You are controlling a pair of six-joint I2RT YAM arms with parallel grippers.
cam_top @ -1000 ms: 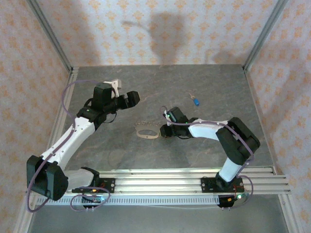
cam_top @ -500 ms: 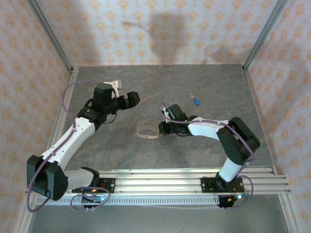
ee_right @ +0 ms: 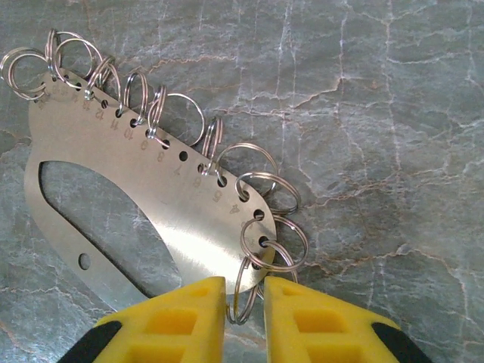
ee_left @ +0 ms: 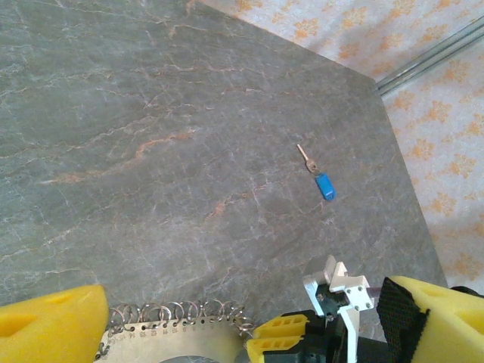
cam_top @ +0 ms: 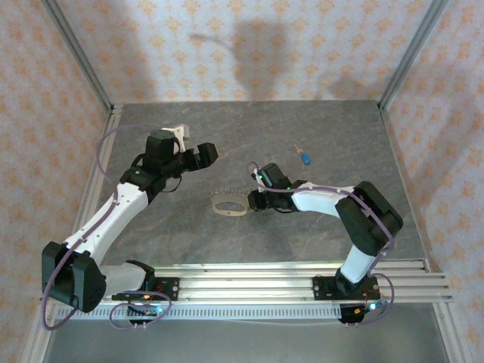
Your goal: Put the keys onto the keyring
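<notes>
Key: the blue-headed key lies loose on the surface, well apart from the keyring and not yet threaded.
Keyring: the keyring, a flat metal plate with small rings along one edge, lies flat between my arms.
Right claw: my right claw has its fingers drawn close around the end ring. I cannot tell if they pinch it.
Left claw: my left claw gapes wide nearby, holding nothing.
Progress: early, I judge. Fetching and threading the key both remain.
Writing: stamped numbers beside the holes, with 7, 8 and 9 readable. No brand.
</notes>
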